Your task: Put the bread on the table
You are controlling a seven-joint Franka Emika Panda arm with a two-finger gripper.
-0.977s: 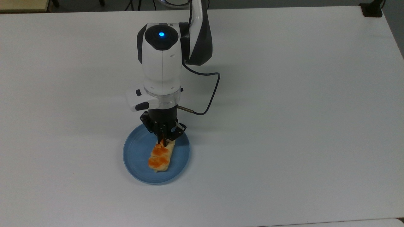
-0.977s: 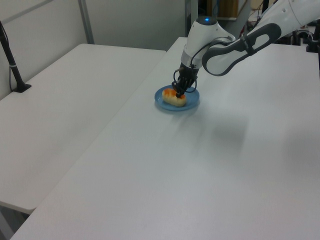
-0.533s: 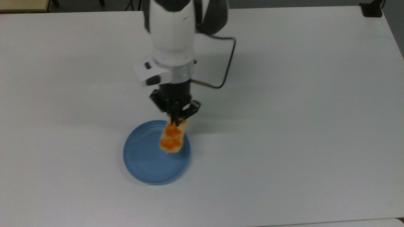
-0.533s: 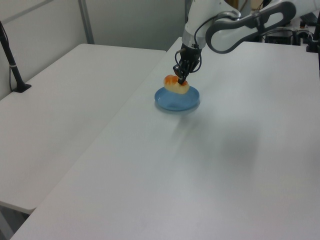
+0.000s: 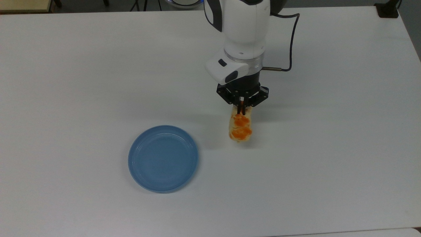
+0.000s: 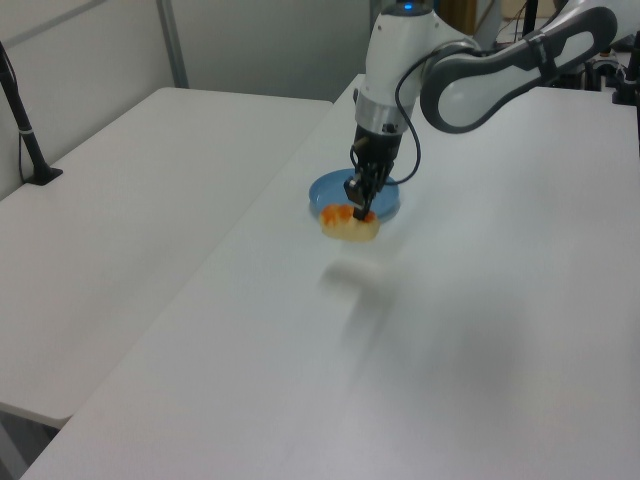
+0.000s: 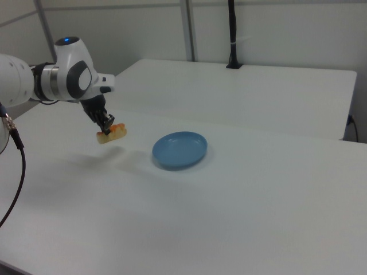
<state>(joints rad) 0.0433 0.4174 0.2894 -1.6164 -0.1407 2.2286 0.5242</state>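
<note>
Once over the blue plate [image 5: 163, 158], bread [image 5: 240, 126] now aloft beside it.

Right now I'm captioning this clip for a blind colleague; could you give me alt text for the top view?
A white robot arm's gripper holds a pale bread bun with orange glazed patches by one end, jaws shut on it, over the white table. An empty round blue plate sits on the table toward the top view's lower left of the bun.

White arm [image 5: 245, 29] — grey joints, black cable [image 5: 291, 42], black tool [image 5: 242, 102].
</note>
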